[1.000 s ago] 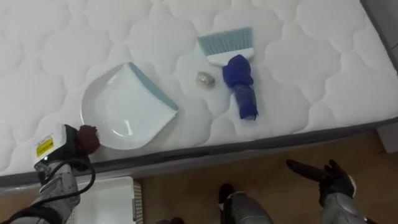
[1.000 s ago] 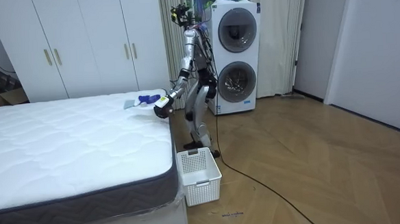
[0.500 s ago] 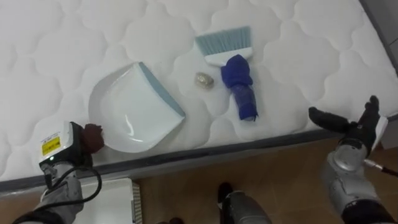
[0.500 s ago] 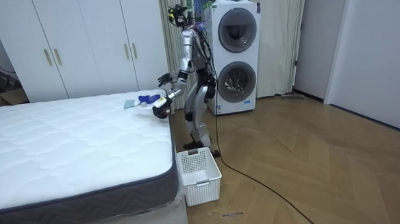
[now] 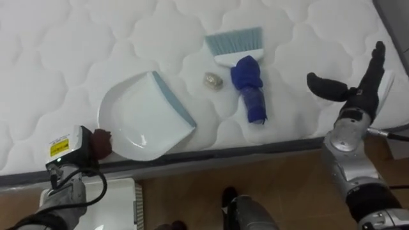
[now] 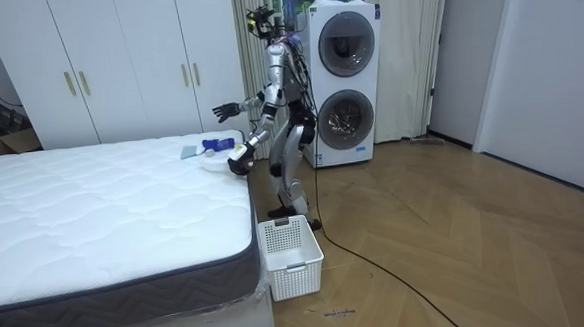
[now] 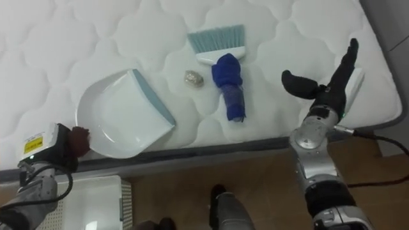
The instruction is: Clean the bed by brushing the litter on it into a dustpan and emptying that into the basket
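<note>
a two-legged robot stands at the long edge of a white quilted bed point(image 5: 77, 51), with a stacked white washer and dryer point(image 6: 346, 81) behind it and a white slatted plastic basket point(image 6: 296, 270) on the wood floor by the bed's corner. seen from its head, a white plastic dustpan with a pale blue lip point(image 5: 144, 121) lies on the bed near the edge, lip turned toward 2 o'clock. the left hand point(image 5: 69, 156) is at the pan's 8 o'clock side, its dark fingers curled tight on the pan's dark red wrapped handle. a small crumpled beige scrap point(image 5: 212, 80) sits on the quilting at 2 o'clock from the pan, apart from the lip. just beside the scrap, at its 3 o'clock, lies a hand brush with a dark blue handle and light blue bristles point(image 5: 246, 73), bristles toward 12 o'clock, untouched. the right hand point(image 5: 358, 96) hovers over the bed's edge at 3 o'clock from the brush, fingers straight, thumb spread wide, holding nothing.
</note>
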Robot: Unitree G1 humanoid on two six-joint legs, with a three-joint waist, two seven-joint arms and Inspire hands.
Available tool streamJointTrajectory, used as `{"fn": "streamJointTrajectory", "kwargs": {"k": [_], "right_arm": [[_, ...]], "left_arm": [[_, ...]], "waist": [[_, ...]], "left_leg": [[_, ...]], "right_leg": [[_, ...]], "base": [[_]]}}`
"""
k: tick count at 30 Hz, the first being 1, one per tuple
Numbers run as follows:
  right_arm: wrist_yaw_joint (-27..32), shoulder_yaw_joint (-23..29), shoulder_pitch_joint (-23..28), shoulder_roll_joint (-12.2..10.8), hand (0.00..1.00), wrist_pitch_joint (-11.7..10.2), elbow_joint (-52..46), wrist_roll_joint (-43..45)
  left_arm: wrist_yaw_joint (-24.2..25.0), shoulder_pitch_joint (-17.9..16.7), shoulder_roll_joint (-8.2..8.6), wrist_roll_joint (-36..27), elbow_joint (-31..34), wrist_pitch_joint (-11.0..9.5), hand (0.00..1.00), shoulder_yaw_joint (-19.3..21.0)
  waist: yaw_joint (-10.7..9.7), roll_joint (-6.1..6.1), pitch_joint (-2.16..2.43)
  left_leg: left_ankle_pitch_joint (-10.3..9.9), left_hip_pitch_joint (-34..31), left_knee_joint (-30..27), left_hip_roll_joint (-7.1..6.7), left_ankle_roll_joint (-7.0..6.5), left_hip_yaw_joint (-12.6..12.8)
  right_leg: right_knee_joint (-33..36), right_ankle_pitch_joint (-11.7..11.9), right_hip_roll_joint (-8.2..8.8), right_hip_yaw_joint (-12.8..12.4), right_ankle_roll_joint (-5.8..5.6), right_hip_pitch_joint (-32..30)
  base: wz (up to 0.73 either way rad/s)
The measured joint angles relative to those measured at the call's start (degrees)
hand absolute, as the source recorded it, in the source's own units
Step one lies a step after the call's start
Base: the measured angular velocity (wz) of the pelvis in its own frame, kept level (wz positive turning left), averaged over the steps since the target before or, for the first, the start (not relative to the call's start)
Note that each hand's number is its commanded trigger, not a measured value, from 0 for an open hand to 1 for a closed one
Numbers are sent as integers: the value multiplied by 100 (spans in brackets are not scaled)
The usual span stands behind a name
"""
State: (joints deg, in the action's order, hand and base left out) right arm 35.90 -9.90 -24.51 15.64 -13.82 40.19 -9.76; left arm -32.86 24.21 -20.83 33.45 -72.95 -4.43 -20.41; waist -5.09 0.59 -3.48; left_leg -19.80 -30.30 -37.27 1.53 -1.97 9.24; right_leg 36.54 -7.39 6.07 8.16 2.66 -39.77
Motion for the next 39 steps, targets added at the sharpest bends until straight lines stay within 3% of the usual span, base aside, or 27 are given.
{"fn": "streamJointTrajectory", "kwargs": {"k": [4,6,12,21,27,39], "right_arm": [[-374,-256,-155,-71,0,-1,309,-49],[-538,-363,-168,-138,0,0,438,-148],[-1085,-476,-219,-224,0,99,864,-331],[-1460,-616,-570,-224,0,251,1133,-494],[-1613,-612,-723,-223,0,292,1399,-832],[-1819,-564,-1166,-160,0,261,2325,-1023]], "left_arm": [[119,90,14,234,208,42,100,-48],[200,142,14,332,330,41,100,-58],[233,380,9,331,449,62,100,-122],[236,593,86,343,563,204,100,-121],[292,595,209,349,602,250,100,-129],[481,593,251,430,695,323,100,-142]], "waist": [[114,-41,-66],[244,-70,-134],[361,-167,-190],[452,-237,-232],[593,-244,-231],[714,-247,-229]], "left_leg": [[-7,-40,-66,41,5,-62],[-9,-79,-75,65,2,-83],[-9,-413,-208,5,2,-290],[-32,-647,-430,-13,-38,-322],[-33,-712,-576,-18,-43,-325],[-33,-709,-633,-46,-41,-336]], "right_leg": [[-15,-6,3,70,6,42],[-26,-10,-1,68,2,28],[20,-37,91,310,30,-154],[176,-44,178,398,19,-298],[288,-43,179,354,22,-346],[413,-104,229,350,26,-357]], "base": [[14],[6],[15],[8],[0],[1]]}}
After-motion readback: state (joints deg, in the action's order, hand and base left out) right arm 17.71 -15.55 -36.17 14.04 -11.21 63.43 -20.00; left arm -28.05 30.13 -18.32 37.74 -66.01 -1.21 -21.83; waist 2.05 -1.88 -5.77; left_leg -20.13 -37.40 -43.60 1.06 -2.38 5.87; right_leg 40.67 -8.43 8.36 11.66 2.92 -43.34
